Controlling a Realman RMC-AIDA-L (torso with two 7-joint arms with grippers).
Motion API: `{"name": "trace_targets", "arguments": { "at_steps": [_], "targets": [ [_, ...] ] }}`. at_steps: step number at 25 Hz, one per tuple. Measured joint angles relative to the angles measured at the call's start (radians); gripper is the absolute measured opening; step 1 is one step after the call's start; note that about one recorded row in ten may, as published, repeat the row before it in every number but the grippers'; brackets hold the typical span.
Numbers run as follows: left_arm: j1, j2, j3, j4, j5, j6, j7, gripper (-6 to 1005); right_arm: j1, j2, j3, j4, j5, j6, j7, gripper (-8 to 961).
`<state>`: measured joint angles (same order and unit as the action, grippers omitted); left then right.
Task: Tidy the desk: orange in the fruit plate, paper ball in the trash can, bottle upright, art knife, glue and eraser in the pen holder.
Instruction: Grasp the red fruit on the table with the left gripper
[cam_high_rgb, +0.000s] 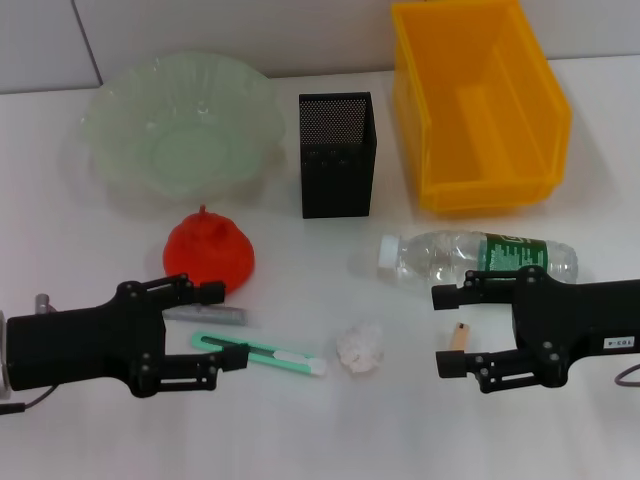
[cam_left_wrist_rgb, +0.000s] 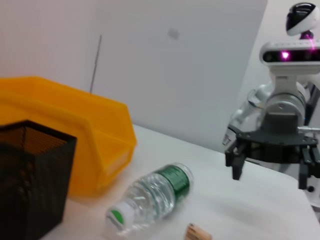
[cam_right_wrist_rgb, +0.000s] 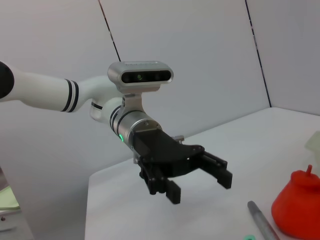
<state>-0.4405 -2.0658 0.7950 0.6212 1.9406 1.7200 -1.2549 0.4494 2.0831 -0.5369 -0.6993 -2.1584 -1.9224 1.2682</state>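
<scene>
Several task things lie loose on the white surface: the orange sits just in front of the fruit plate, the art knife lies flat nearer the robot, the paper ball rests beside its white end, and the bottle lies on its side in front of the trash can. Between plate and bin stands the pen holder. A grey stick lies just off the orange's near side. The left gripper hovers over the knife, fingers spread, empty. The right gripper is by the bottle, fingers apart well above a small tan piece.
</scene>
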Motion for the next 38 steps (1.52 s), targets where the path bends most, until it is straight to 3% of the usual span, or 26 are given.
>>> {"name": "trace_targets", "arguments": {
  "at_steps": [7,9,18,30,38],
  "targets": [
    [0.011,-0.006,-0.091,-0.027,-0.046,-0.031,0.086,860,-0.010,0.001,0.005,0.002,0.000,0.000,0.000,772],
    [0.017,-0.007,-0.110,-0.066,-0.130,-0.095,0.132,859,-0.013,0.001,0.008,0.002,0.000,0.000,0.000,772],
    [-0.028,-0.008,-0.094,-0.203,-0.176,-0.345,0.209,859,-0.019,0.000,0.010,0.001,0.000,0.000,0.000,772],
    [-0.083,-0.013,-0.095,-0.299,-0.189,-0.523,0.265,857,-0.014,0.000,0.011,0.001,0.000,0.000,0.001,771],
    [-0.097,-0.013,-0.092,-0.321,-0.197,-0.551,0.266,856,-0.010,0.000,0.012,0.001,0.000,0.015,0.002,771]
  ]
}}
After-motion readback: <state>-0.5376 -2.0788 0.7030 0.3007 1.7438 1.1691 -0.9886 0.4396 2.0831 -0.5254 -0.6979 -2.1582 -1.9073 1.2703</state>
